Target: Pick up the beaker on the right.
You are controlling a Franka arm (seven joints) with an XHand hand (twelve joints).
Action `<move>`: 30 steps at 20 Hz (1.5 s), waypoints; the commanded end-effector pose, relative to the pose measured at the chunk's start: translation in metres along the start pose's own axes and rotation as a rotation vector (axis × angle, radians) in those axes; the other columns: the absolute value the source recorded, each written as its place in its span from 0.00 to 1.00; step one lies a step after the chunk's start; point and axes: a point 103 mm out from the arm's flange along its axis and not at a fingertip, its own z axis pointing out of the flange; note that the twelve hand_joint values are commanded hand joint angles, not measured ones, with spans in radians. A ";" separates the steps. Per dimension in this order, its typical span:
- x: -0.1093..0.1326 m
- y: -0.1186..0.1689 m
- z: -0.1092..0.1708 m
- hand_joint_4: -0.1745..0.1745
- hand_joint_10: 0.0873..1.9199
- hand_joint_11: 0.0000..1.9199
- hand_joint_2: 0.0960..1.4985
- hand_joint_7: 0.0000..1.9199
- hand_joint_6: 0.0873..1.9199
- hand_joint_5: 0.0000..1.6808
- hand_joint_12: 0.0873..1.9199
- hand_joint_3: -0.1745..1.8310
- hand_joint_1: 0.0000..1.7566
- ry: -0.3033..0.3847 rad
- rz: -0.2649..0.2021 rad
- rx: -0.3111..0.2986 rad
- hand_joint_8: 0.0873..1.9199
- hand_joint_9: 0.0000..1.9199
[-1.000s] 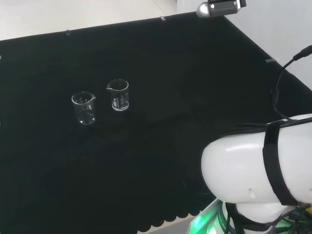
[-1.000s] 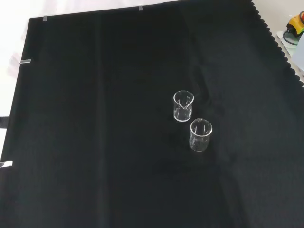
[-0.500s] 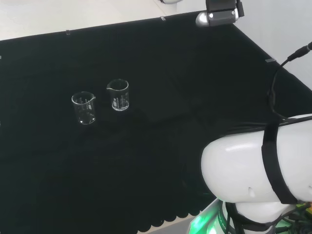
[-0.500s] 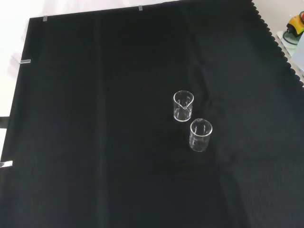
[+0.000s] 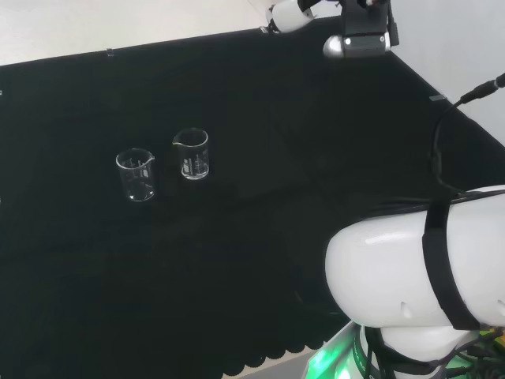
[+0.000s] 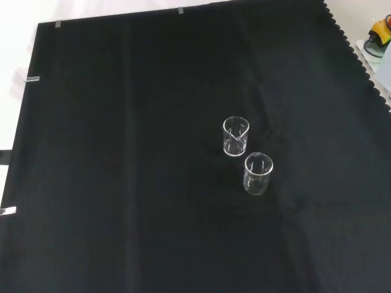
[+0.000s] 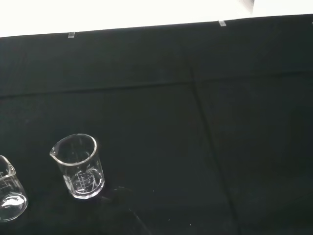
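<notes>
Two small clear glass beakers stand upright and empty on the black cloth. In the head view one beaker [image 5: 192, 154] stands to the right and the other beaker [image 5: 136, 175] to its left, a little apart. The front view shows them as the upper beaker [image 6: 236, 136] and the lower beaker [image 6: 258, 173]. In the wrist view the spouted beaker [image 7: 78, 165] is whole and the second beaker [image 7: 9, 191] is cut by the picture's edge. A white part of the hand [image 5: 290, 16] shows at the head view's top edge, well to the right of both beakers and touching neither.
The arm's big white link [image 5: 418, 276] fills the head view's lower right. A grey-capped part of the wrist [image 5: 359, 39] hangs by the hand. A yellow and red object [image 6: 382, 27] lies off the cloth at the front view's top right.
In the head view the wrist's grey part has come lower into the picture, and the white part of the hand has appeared beside it. Both beakers stand where they were.
</notes>
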 end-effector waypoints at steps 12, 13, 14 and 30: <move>0.042 0.027 0.045 0.36 0.32 0.00 0.50 0.09 0.00 0.15 0.59 0.52 0.26 0.005 -0.036 -0.008 0.27 0.13; 0.048 0.031 0.049 0.36 0.32 0.00 0.50 0.09 0.00 0.15 0.59 0.52 0.26 0.010 -0.043 -0.006 0.27 0.13; 0.055 0.035 0.053 0.36 0.32 0.00 0.50 0.09 0.00 0.15 0.59 0.52 0.26 0.020 -0.051 -0.007 0.27 0.13; -0.009 0.105 0.101 0.35 0.32 0.00 0.44 0.10 0.00 0.17 0.61 0.53 0.31 0.169 -0.084 0.012 0.28 0.15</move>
